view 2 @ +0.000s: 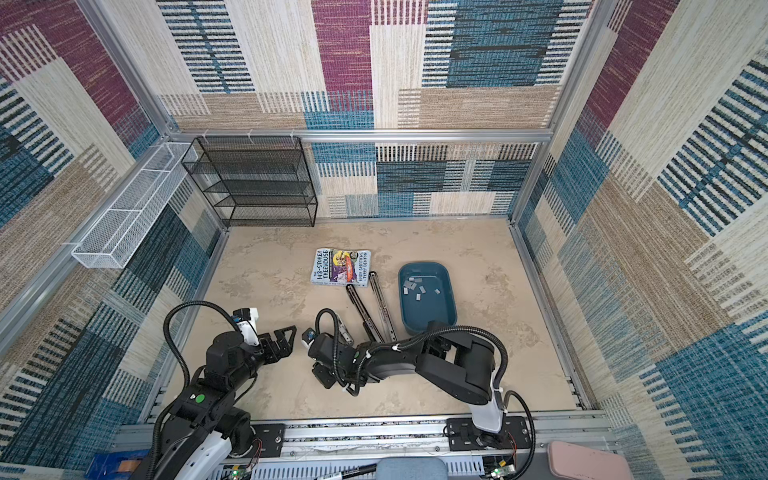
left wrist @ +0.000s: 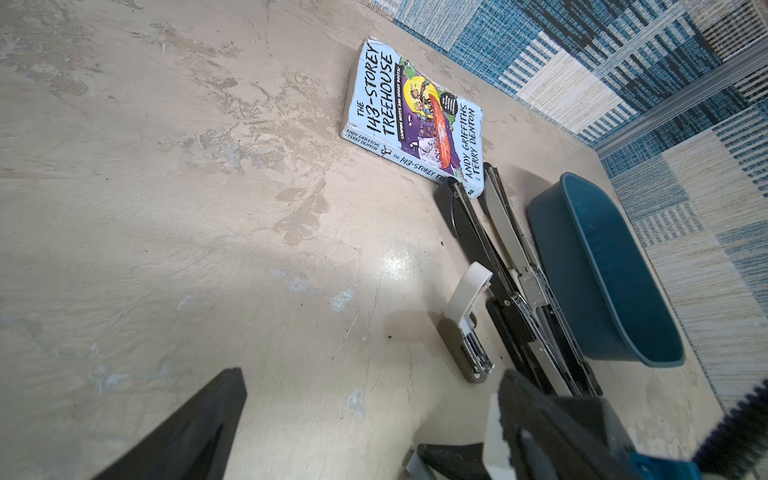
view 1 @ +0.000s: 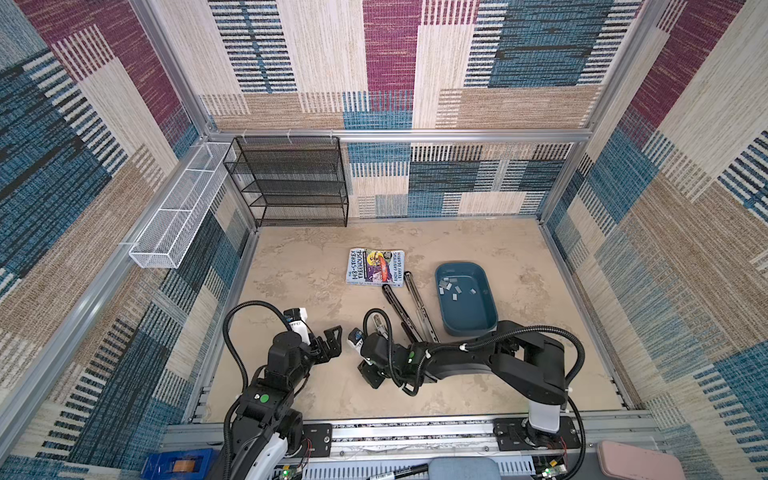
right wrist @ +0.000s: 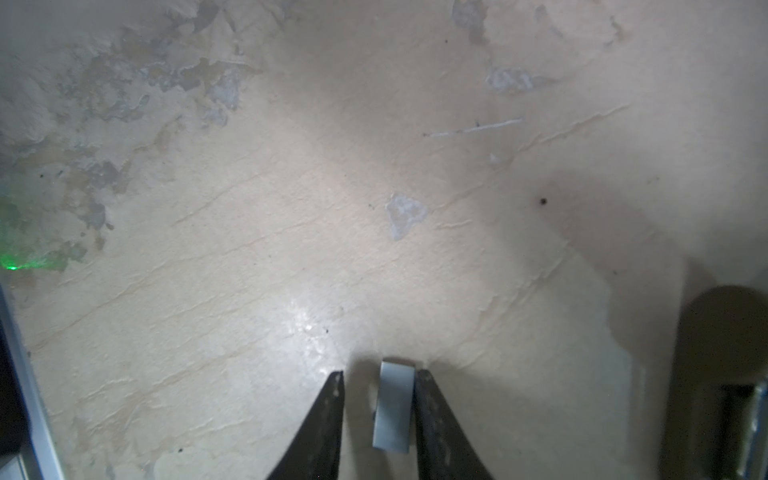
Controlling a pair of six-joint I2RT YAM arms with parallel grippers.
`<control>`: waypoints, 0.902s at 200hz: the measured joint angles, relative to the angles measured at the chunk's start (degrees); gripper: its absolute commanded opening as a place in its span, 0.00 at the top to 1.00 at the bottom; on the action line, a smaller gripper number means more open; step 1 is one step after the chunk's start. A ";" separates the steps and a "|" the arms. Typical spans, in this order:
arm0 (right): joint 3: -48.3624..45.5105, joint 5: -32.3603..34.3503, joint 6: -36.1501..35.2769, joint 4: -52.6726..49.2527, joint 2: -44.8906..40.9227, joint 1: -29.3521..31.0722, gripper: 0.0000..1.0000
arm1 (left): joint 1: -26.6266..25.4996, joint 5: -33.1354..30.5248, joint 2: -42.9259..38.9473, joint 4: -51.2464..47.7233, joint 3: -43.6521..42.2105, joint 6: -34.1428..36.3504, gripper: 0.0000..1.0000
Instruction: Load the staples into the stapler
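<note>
1. We are seeing the left hand (view 1: 333,343) hanging above the counter (view 1: 291,286), jaws standing wide, nothing between them.
2. In the right wrist view the right hand (right wrist: 380,372) is pointing down at the counter, jaws narrow around one strip (right wrist: 394,409) of staples. One finger (right wrist: 432,415) is touching the strip's edge; the other is standing just apart from it.
3. That strip is lying on the counter, not lifted off it.
4. Other staples (view 1: 455,287) are lying scattered in the blue tub (view 1: 467,320).
5. The small stapler (left wrist: 467,328) is lying near the right hand, its white top swung up.
6. The long stapler (view 1: 409,309) is lying spread into two arms between the small stapler and the tub, its far ends near the book (view 1: 376,267).
</note>
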 measured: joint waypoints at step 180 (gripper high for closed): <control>10.43 7.61 0.98 -12.81 4.72 1.29 0.76 | 0.00 -0.28 -2.40 -0.28 -0.26 -0.20 0.01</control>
